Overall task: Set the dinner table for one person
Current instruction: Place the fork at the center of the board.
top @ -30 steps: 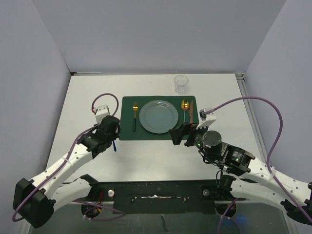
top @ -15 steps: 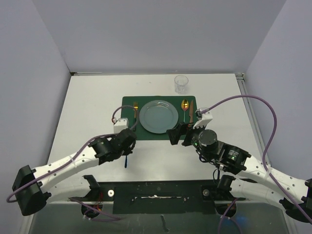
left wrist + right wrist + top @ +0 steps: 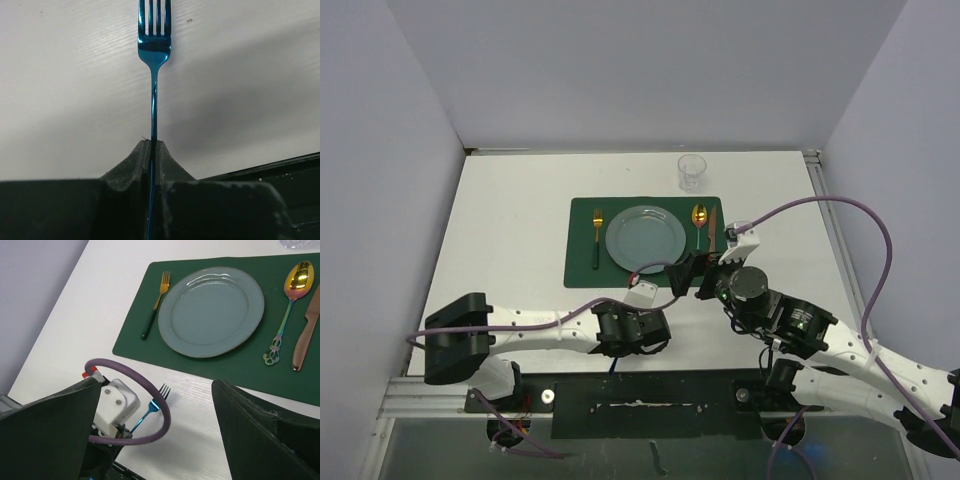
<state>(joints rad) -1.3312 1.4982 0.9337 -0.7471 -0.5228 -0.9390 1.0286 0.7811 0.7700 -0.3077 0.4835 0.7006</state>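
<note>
Swung across from the placemat's left side, the left gripper [image 3: 152,145] now sits just off the placemat's [image 3: 582,272] near edge. It is pressed together on the handle of a blue fork [image 3: 154,50], whose tines point toward the placemat over the bare white tabletop [image 3: 510,220]. That tabletop carries the placemat and reaches well past it on every side. Whether the tines touch it I cannot tell. A gold fork [image 3: 597,235] already lies on the placemat left of the plate [image 3: 646,238], so the blue one looks spare. It should be kept level, lowered until it rests flat, and only then released, clear of the looping cable. The left arm stretches low along the placemat's near side. The right gripper [image 3: 691,278], spread wide and empty, hovers over the placemat's near right edge.
</note>
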